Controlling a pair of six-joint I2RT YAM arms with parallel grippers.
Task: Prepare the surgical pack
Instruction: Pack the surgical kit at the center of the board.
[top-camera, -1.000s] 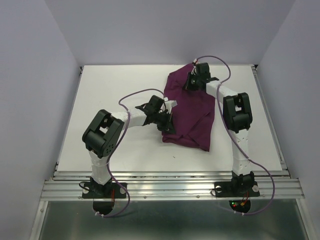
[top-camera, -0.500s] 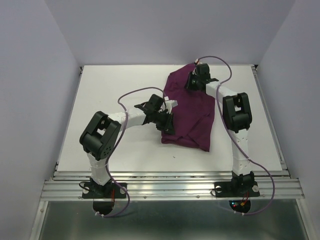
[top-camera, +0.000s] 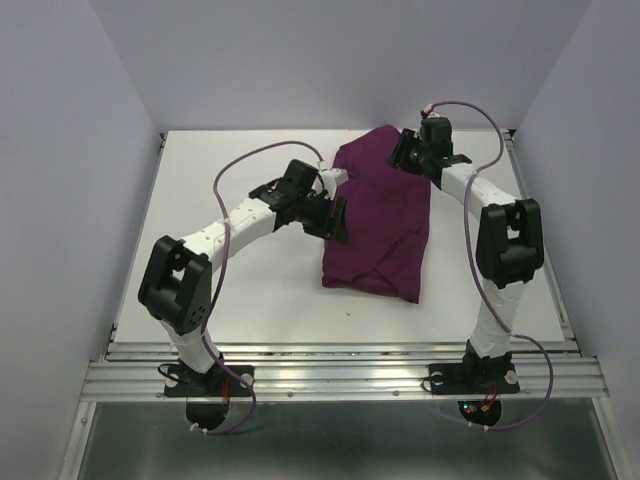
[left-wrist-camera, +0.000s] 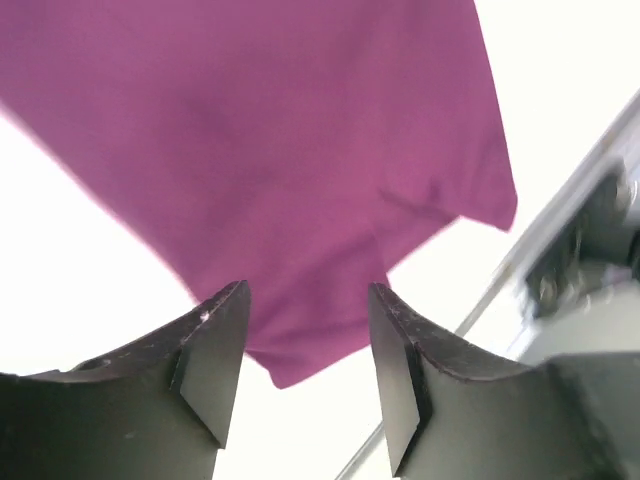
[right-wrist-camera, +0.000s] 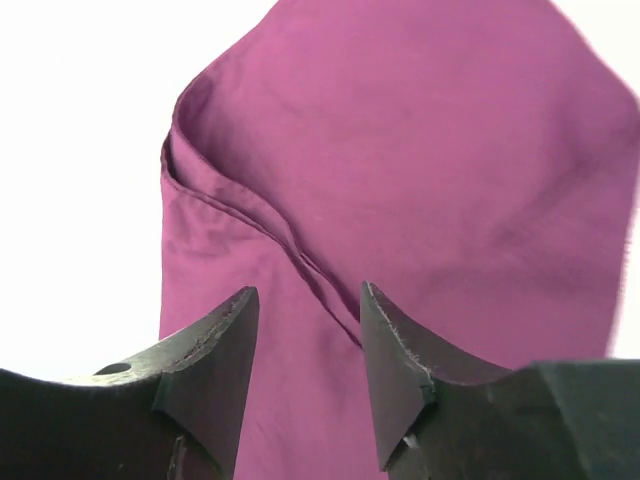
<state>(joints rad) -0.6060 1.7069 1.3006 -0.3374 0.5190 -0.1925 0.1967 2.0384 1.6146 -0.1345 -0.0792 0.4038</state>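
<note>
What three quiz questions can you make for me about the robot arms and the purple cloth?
1. True or false: the purple cloth lies on the white table.
2. The left gripper is: A) shut on the cloth, B) open, C) out of view.
3. Fill in: the gripper nearer the table's far edge is the ____ one.

Key: 1 true. 2 B; its fingers stand apart with nothing between them. 3 right; the right gripper is at the cloth's far end.

The cloth (top-camera: 378, 230) below the left claw (top-camera: 337, 215) and right claw (top-camera: 402, 156) is plain plum purple, the worktop (top-camera: 230, 295) plain white, both claws black on white arms (top-camera: 240, 215) with purple cables (top-camera: 250, 165).
</note>
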